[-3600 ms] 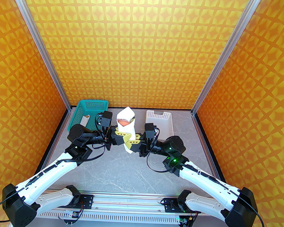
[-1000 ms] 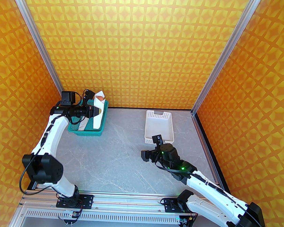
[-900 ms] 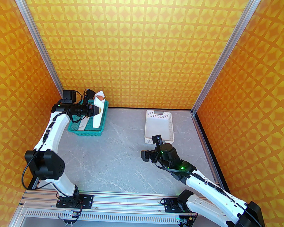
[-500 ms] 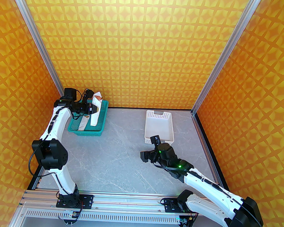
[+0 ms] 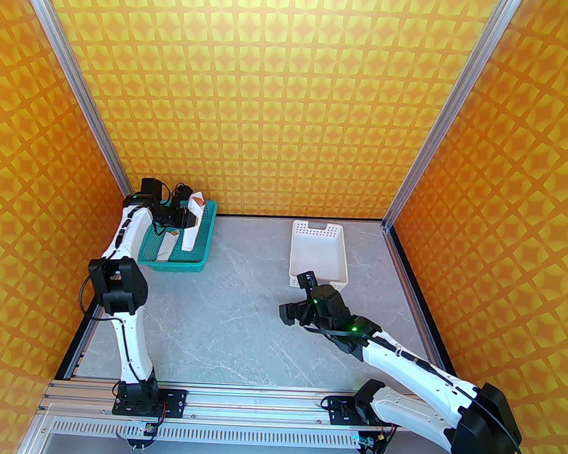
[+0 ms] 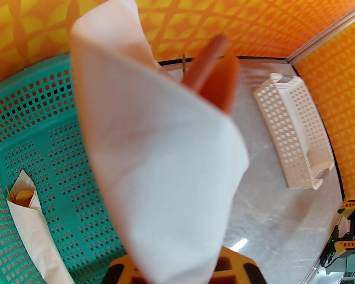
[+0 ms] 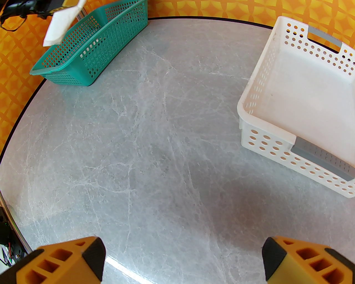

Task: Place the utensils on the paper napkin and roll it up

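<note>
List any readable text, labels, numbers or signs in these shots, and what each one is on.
No readable text in any view.
The green basket, white basket, rolled napkin, table and patterned walls carry no print.
The small circuit boards by the arm bases are too small to show any marking.

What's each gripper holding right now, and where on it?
The left gripper grips the rolled paper napkin around its middle, utensils inside; right gripper holds nothing.

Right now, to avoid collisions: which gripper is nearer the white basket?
Right. The right gripper is just short of the white basket; the left gripper is over the green basket.
</note>
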`<action>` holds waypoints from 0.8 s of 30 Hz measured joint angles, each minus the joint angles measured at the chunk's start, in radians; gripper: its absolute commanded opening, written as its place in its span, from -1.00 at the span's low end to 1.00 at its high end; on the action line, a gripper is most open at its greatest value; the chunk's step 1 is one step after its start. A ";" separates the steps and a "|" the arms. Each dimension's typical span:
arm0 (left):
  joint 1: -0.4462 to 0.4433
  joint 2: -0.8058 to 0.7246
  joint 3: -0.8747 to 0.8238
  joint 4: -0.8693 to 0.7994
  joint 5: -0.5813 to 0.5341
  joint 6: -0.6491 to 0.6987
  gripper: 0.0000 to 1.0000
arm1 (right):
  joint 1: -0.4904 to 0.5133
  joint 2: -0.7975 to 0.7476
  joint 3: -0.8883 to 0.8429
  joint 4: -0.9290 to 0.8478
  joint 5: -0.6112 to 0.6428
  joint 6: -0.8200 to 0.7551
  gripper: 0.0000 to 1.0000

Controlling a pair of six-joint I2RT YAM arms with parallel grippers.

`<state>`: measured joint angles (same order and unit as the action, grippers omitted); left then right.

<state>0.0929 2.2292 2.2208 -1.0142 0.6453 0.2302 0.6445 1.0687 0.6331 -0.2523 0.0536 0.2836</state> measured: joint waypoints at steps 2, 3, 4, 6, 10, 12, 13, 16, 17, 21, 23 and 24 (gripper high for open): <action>0.000 0.030 0.025 -0.005 -0.008 0.000 -1.00 | 0.000 0.014 0.003 -0.002 0.000 -0.001 0.97; 0.000 0.043 0.038 -0.008 -0.011 0.000 -1.00 | 0.000 0.020 0.004 -0.003 0.000 -0.001 0.97; 0.001 0.055 0.049 -0.008 -0.014 -0.001 -1.00 | 0.000 0.026 0.004 -0.004 0.000 -0.001 0.97; 0.002 0.075 0.068 -0.011 -0.018 -0.001 -1.00 | 0.000 0.039 0.004 -0.003 0.000 -0.002 0.97; 0.007 0.105 0.091 -0.011 -0.020 -0.001 -1.00 | 0.000 0.068 0.011 -0.003 0.000 -0.005 0.97; 0.010 0.122 0.095 -0.011 -0.023 -0.002 -1.00 | 0.000 0.084 0.017 -0.003 -0.001 -0.008 0.97; 0.011 0.133 0.095 -0.012 -0.023 -0.003 -1.00 | 0.000 0.092 0.021 -0.003 -0.001 -0.008 0.97; 0.013 0.166 0.096 -0.012 -0.024 -0.009 -1.00 | 0.000 0.111 0.030 -0.003 -0.002 -0.008 0.97; 0.013 0.177 0.096 -0.012 -0.025 -0.012 -1.00 | 0.000 0.116 0.032 -0.003 -0.003 -0.008 0.97; 0.013 0.219 0.096 -0.012 -0.027 -0.023 -1.00 | 0.000 0.130 0.040 -0.003 -0.008 -0.008 0.97; 0.013 0.236 0.100 -0.013 -0.028 -0.028 -1.00 | 0.000 0.134 0.043 -0.003 -0.008 -0.008 0.97; 0.013 0.246 0.107 -0.016 -0.028 -0.032 -1.00 | 0.000 0.136 0.044 -0.003 -0.008 -0.008 0.97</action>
<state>0.1062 2.4752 2.3280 -1.0302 0.6170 0.1986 0.6445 1.2049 0.6773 -0.2550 0.0456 0.2756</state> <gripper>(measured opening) 0.105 0.985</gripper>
